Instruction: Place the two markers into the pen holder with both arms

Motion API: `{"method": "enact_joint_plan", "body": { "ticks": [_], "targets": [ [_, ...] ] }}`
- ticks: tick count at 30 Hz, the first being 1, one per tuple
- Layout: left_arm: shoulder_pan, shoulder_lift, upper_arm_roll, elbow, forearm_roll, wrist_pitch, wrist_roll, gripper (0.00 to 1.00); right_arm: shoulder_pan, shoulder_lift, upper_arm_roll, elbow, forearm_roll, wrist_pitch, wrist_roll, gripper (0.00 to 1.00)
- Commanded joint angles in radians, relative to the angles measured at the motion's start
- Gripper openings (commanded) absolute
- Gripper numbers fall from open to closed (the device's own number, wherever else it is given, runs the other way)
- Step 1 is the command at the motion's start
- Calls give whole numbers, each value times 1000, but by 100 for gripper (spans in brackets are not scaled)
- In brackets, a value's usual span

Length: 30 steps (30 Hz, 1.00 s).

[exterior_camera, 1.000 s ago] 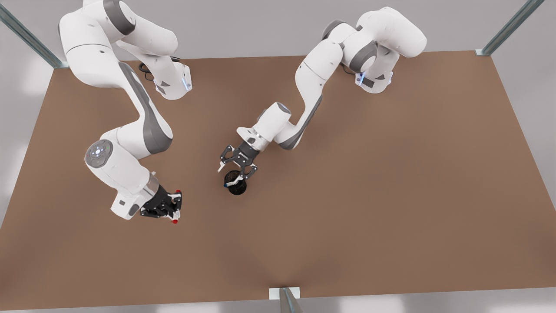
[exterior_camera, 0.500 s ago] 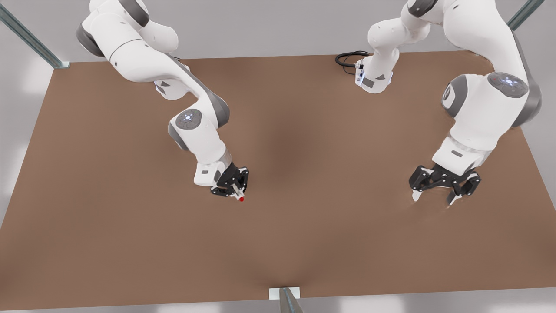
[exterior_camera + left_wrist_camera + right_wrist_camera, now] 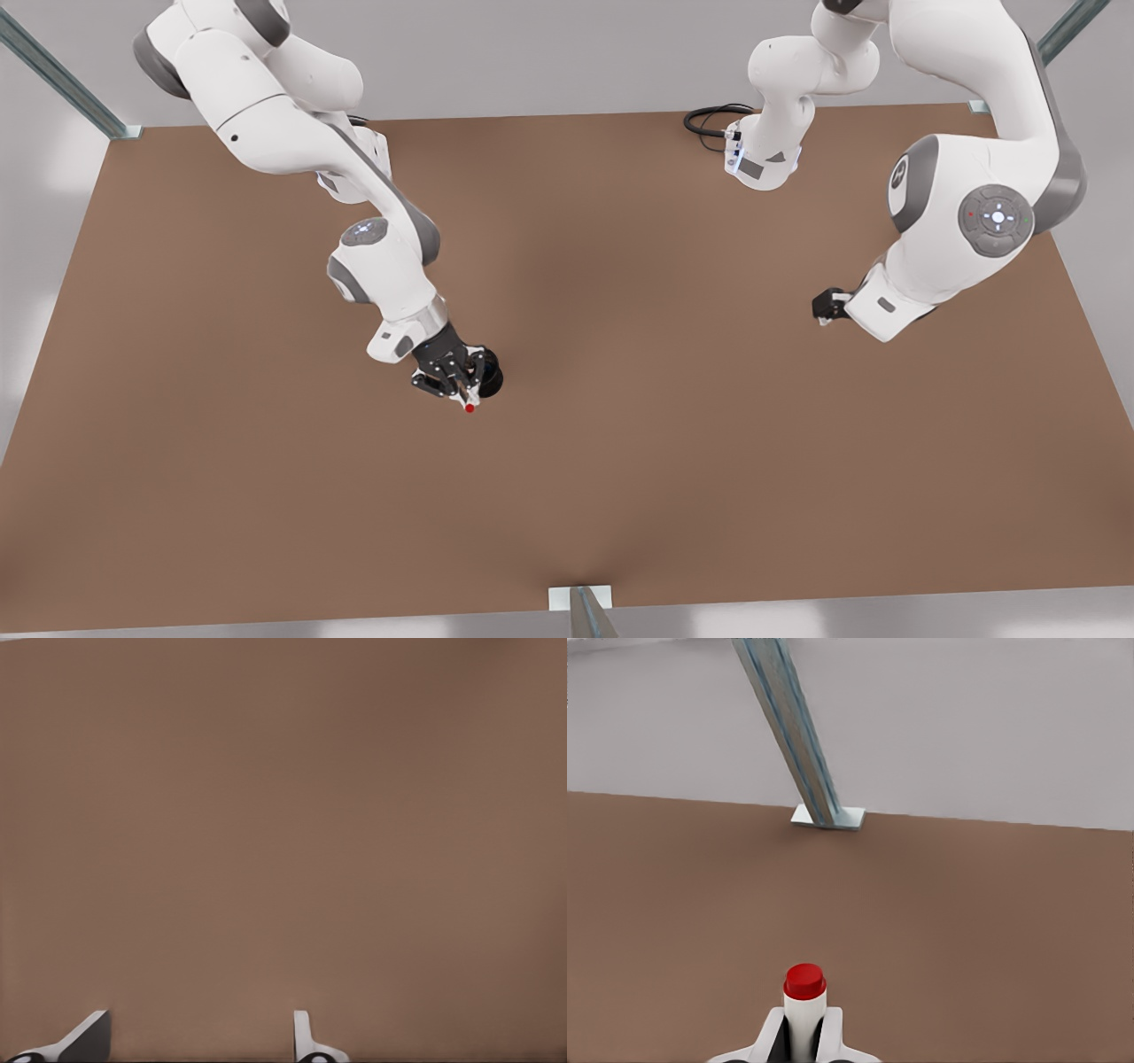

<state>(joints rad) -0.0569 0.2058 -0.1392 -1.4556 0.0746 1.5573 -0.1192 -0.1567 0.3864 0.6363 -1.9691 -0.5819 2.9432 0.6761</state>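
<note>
The right pincer [image 3: 461, 383] is clenched on the red marker [image 3: 470, 406], whose red end pokes out past the fingertips [image 3: 833, 1036] toward the table's [image 3: 673, 461] near edge. The pen holder [image 3: 490, 381] stands just beside this pincer, partly hidden behind it, about midway between the table's side edges. The coming move turns on that relation: the cup sits immediately beside the held marker, whose long axis, as far as the front view lets me judge, is tilted rather than upright over the mouth. The blue marker I cannot make out. The left pincer [image 3: 828, 307] waits well in from the table's edge at the front view's right, fingers [image 3: 306, 1041] spread over bare table, holding nothing.
</note>
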Motion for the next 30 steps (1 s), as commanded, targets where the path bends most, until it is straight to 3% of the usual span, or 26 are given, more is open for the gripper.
{"method": "enact_joint_plan", "body": {
  "ticks": [1,12,30],
  "targets": [
    [-3,1,0,1,4,-36,-2,100,-15,0,-1,-13,-139,136,372,21],
    [3,14,0,0,4,-37,0,100,-83,-12,-1,-132,-386,266,392,22],
    [9,49,4,3,5,-26,6,100,-64,-23,5,-211,-446,298,415,23]
  ]
}}
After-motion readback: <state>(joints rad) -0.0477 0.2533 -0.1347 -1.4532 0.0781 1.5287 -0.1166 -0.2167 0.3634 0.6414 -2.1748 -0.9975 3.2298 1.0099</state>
